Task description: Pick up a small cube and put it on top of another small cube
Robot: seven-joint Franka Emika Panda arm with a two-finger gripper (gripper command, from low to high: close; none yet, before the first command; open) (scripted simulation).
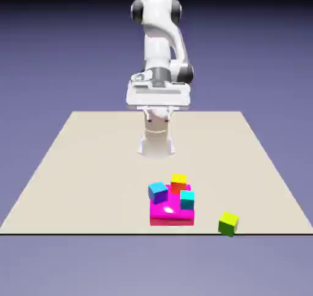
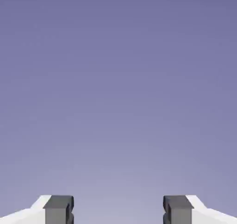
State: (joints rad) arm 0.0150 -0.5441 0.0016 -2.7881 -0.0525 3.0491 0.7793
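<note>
One target: yellow-green cube (image 1: 228, 223) sits low at exterior view's right, well apart from gripper (image 2: 118, 209) (fingers spread, empty, seeing only backdrop)

1. The arm (image 1: 158, 50) is glossy white all over, built from chunky rounded segments.
2. Dark grey or black caps sit at the joints: two on the top one, one lower on the exterior view's right.
3. A wide, flat white block crosses below them.
4. The claw (image 2: 118, 210) has two small grey square-ended fingertips (image 2: 59, 209) on white angled mounts.
</note>
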